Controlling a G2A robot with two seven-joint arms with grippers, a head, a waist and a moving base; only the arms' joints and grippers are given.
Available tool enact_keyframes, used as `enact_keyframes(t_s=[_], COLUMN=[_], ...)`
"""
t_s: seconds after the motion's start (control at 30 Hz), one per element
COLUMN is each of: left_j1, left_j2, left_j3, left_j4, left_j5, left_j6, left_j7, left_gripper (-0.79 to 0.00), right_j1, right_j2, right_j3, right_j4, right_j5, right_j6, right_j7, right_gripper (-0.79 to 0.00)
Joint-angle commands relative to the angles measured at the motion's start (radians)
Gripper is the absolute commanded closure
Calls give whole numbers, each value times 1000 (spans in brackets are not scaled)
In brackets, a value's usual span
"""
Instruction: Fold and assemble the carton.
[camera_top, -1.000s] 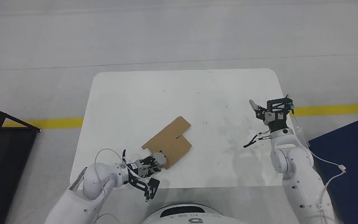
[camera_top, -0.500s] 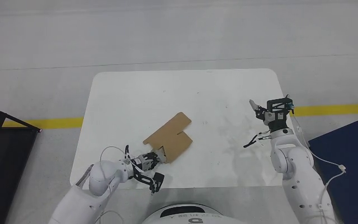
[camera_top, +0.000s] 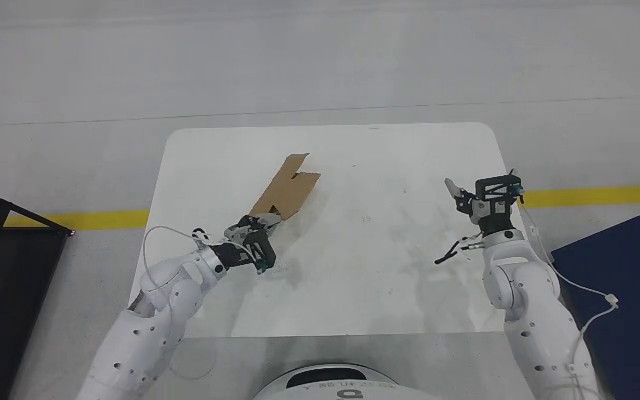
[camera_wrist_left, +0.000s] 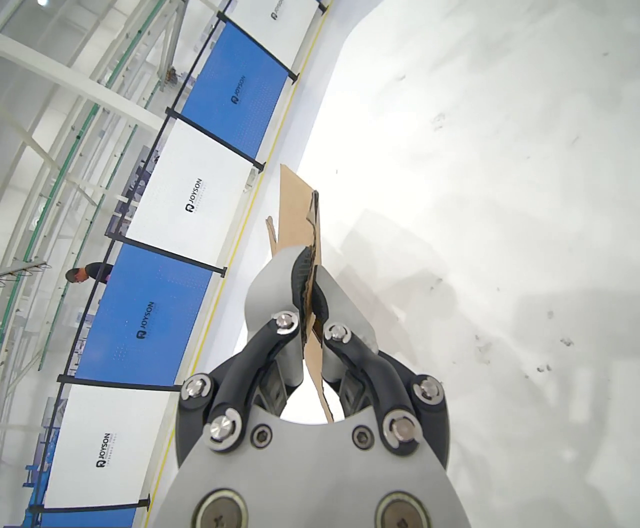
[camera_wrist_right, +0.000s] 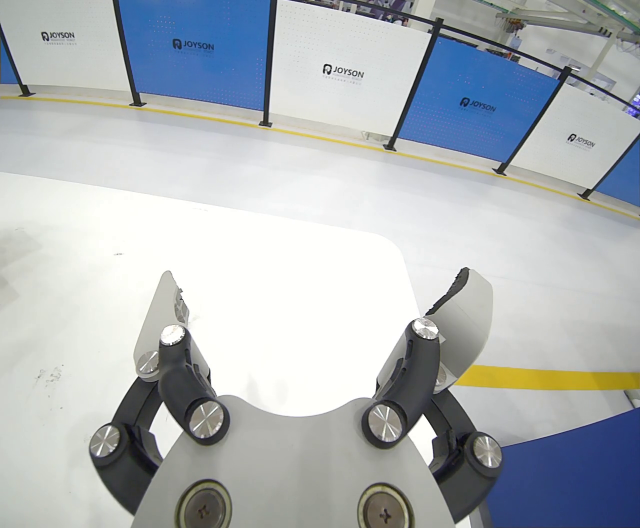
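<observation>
The carton (camera_top: 286, 186) is a flat brown cardboard blank, lifted off the white table (camera_top: 400, 170) and tilted up on edge over its left half. My left gripper (camera_top: 256, 232) is shut on the blank's near end. In the left wrist view the carton (camera_wrist_left: 295, 210) stands edge-on between the closed fingers (camera_wrist_left: 300, 280), and my left gripper (camera_wrist_left: 311, 272) pinches it near one end. My right gripper (camera_top: 478, 195) stays open at the table's right edge with nothing in it. The right wrist view has my right gripper (camera_wrist_right: 320, 287) spread wide over the table's corner.
The table's right corner edge (camera_wrist_right: 400, 255) lies just under the right gripper. A yellow floor line (camera_top: 90, 218) runs past both sides of the table. A dark frame (camera_top: 25, 250) stands on the floor at the left.
My left gripper has lifted the carton from flat near the table's front and carried it back and to the left, tilting it up on edge. The right arm has stayed still.
</observation>
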Motion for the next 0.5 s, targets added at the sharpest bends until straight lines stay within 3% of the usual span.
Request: enact_keyframes(t_s=[0.0, 0.17, 0.47], left_j1=[-27, -85, -107], left_j2=[-3, -10, -15], left_j3=[31, 82, 89], left_j4=[-7, -22, -15], left_j5=[30, 34, -22], left_j6=[-6, -24, -34], left_j7=[-8, 16, 17], left_gripper=[0, 0, 0], right_j1=[40, 117, 138], right_j2=[-2, -5, -7], right_j3=[-64, -163, -183], right_j4=[9, 61, 83], right_j5=[-121, -196, -253], right_j6=[-7, -138, -123], right_j7=[45, 51, 70], right_gripper=[-785, -785, -785])
